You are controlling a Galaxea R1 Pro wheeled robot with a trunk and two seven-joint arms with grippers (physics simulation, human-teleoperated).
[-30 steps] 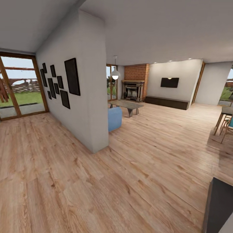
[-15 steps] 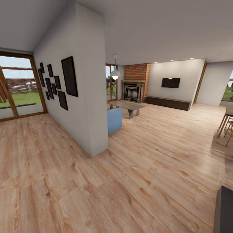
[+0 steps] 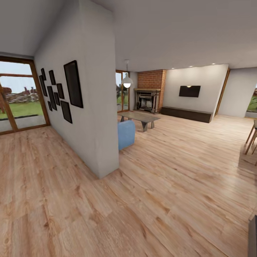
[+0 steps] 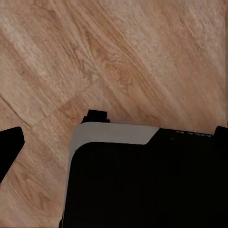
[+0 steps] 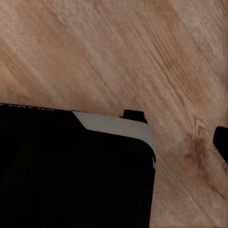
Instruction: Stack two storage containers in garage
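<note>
Containers are what we look for, but no orange-red bin can be made out from the head camera at this moment, so we cannot say which way their long axis lies or which arm would be nearer to them. What we do see is the living room [image 3: 178, 117] ahead: the brick fireplace [image 3: 148, 98], the black TV [image 3: 189, 91] on the far wall, the long dark bench [image 3: 185, 113] under it, a low coffee table [image 3: 140, 117] and the corner of a blue sofa [image 3: 125, 134]. This sofa stands just behind the end of a white partition wall [image 3: 96, 117], which carries dark picture frames [image 3: 59, 92] on the side facing the glass doors [image 3: 19, 96].

The relation that matters for us now is this one: the living room lies forward and somewhat to the right of the partition wall, across the open wood plank floor [image 3: 160, 200]. We judge that the base must pass this wall on its right side, and that the bins may be hidden behind it or near the sofa; this is only a guess.

Both wrist cameras look down on the plank floor [image 4: 118, 57], past a dark body part of the robot [image 4: 142, 185]. Small black pieces stand at the picture edges, but we cannot tell if either pincer is spread or pressed together. Nothing seems to be carried.
</note>
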